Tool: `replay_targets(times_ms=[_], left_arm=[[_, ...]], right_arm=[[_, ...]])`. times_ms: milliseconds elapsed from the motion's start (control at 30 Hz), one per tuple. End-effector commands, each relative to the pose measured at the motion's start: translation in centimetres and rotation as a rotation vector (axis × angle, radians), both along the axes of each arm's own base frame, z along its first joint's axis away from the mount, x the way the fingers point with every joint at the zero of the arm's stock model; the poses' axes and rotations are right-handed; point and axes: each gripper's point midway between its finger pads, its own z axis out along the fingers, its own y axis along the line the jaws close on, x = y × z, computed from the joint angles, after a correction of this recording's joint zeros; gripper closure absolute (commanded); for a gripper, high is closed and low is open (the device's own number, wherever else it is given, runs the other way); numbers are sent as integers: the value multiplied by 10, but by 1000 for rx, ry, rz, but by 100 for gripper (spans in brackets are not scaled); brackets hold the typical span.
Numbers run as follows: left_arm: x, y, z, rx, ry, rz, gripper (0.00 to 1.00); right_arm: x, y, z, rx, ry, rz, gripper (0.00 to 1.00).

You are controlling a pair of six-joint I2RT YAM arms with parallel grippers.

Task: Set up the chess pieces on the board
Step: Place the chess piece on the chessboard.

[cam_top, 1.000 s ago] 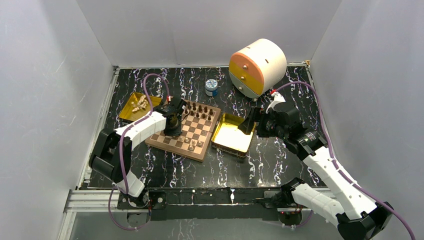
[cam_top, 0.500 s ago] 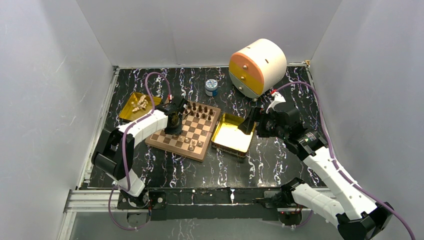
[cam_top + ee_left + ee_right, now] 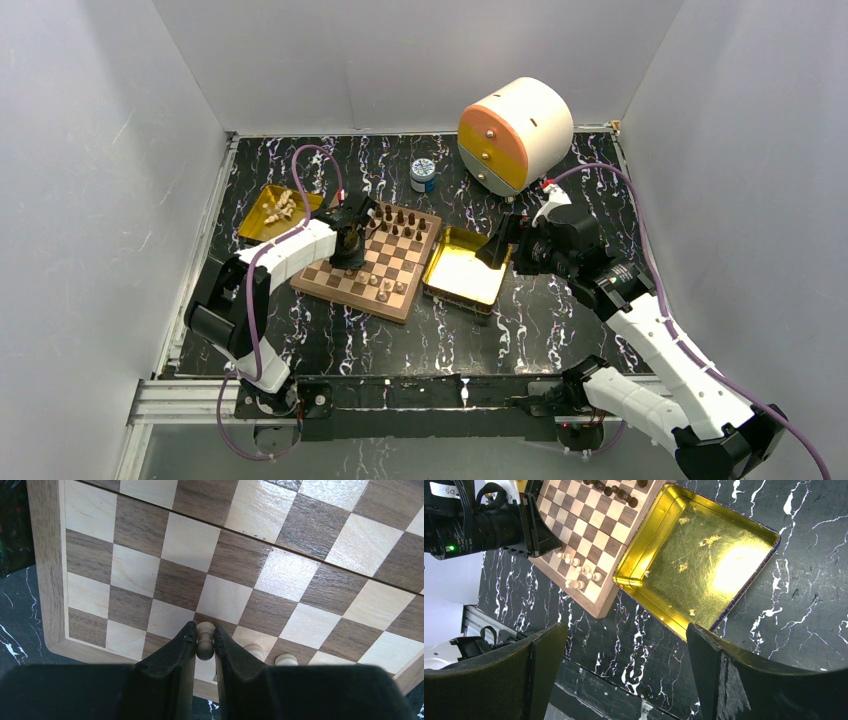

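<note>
**Left gripper seating a pale piece on the board's edge rows**
The board (image 3: 352,270) is lying mid-frame in the top view, with dark pieces (image 3: 400,218) lining its upper edge. The right gripper (image 3: 626,650) is hanging wide open and empty over the gold tray (image 3: 704,555), probably parked out of the way. At the bottom of the left wrist view, the left gripper (image 3: 204,631) is pinching a pale piece (image 3: 205,647) narrowly, keeping it upright beside two other pale pieces (image 3: 255,651).
</note>
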Motion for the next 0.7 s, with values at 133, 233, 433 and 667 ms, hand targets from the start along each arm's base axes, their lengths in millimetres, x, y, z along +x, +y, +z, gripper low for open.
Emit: replay_targets(times_ms=[133, 233, 433, 667], left_arm=[[-11, 0, 5, -17, 22, 5, 83], [-10, -1, 6, -21, 22, 6, 83], [-11, -3, 8, -34, 22, 11, 83], [-16, 0, 6, -29, 28, 16, 82]], right_arm=[[3, 3, 9, 29, -39, 6, 1], [3, 3, 9, 30, -40, 5, 1], [3, 3, 8, 29, -38, 5, 1], [3, 4, 8, 32, -36, 9, 1]])
